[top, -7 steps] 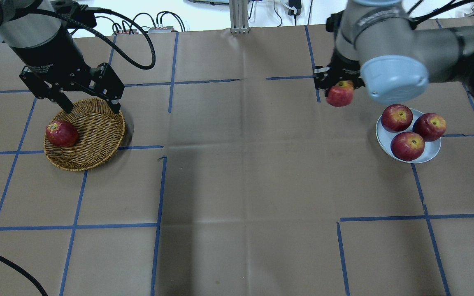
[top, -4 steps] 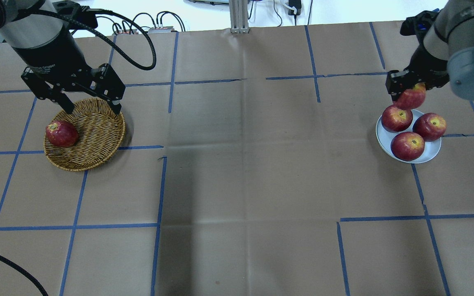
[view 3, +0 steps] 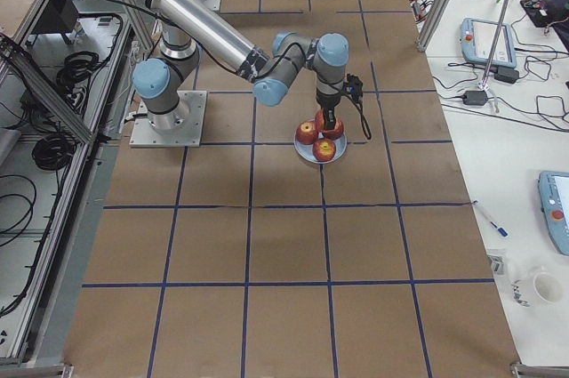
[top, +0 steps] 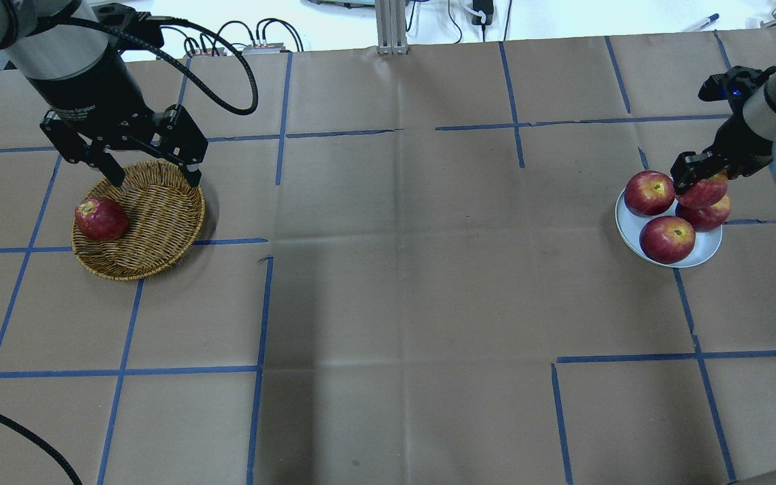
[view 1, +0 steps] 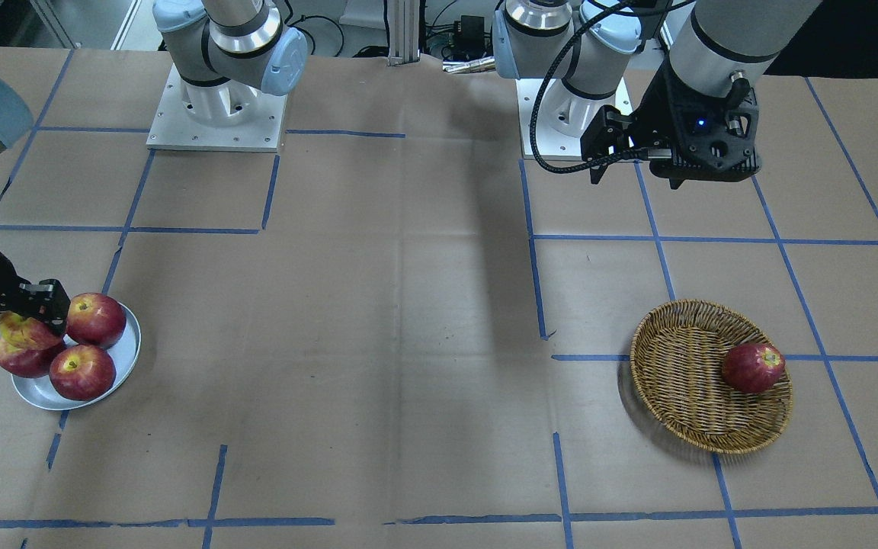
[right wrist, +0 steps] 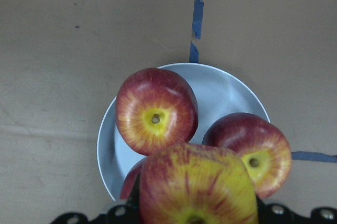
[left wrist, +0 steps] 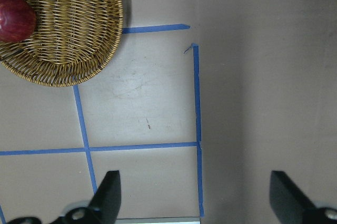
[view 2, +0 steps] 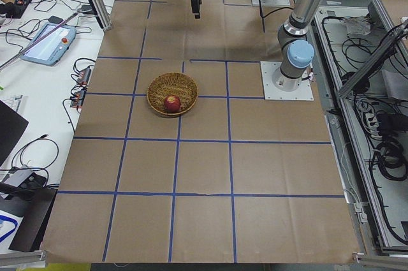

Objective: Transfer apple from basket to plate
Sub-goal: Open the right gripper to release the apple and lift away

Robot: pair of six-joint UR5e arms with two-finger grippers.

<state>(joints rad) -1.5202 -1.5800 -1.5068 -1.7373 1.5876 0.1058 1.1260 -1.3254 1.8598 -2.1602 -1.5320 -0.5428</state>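
The red and yellow apple (top: 703, 190) is held in my right gripper (top: 700, 180), which is shut on it just over the silver plate (top: 706, 254). It hangs above the plate's right side, right over one apple there; I cannot tell if they touch. In the right wrist view the apple (right wrist: 197, 184) fills the bottom edge above the plate (right wrist: 224, 88). My left gripper (top: 155, 180) is open and empty, above the near rim of the wicker basket (top: 159, 222). The basket also shows in the left wrist view (left wrist: 73, 23).
Three red apples lie on the plate (top: 649, 192) (top: 667, 239) (top: 710, 215). A dark red apple (top: 100, 219) lies at the basket's left side. Brown paper with blue tape lines covers the table. The robot bases (view 1: 214, 114) stand on the robot's side.
My right gripper has carried the apple rightward from near the table's middle to over the plate and lowered it. The left gripper has hardly moved.
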